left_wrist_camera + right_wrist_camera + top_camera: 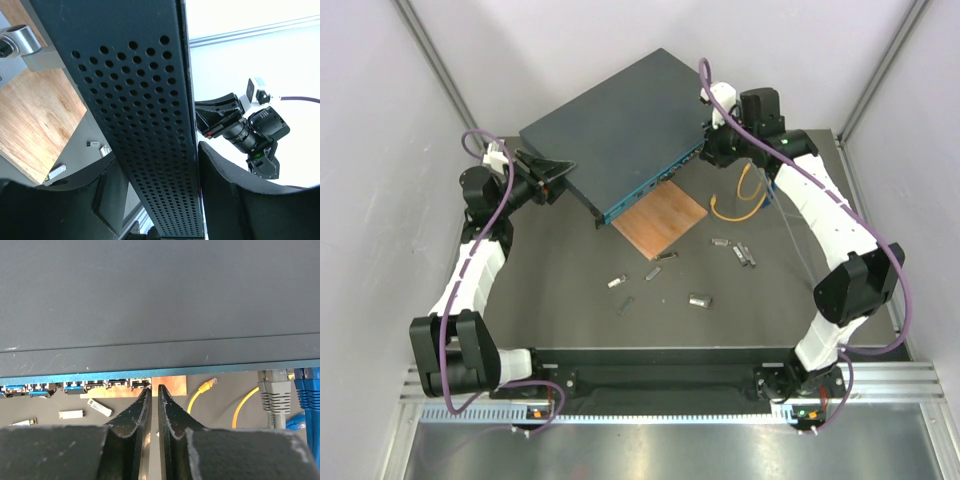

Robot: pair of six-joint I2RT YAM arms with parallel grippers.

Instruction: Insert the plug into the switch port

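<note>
Held above the counter [570, 310], the switch [620, 125] is just behind the wooden square [660, 222], teal socket face toward it; left of the square, the left hand [563, 182] clamps the switch's perforated side; behind the square, the right hand [154, 389] is all but closed, nothing visible between its fingers.

One switch [620, 130], one wooden square [662, 222], two arms [470, 275] [825, 215]

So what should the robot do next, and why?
Probably move the right gripper to the yellow plug and open to grab it. Its fingers look pinched together with no plug visible between them, the plug lies loose on the table, and the left gripper grips the switch.
</note>
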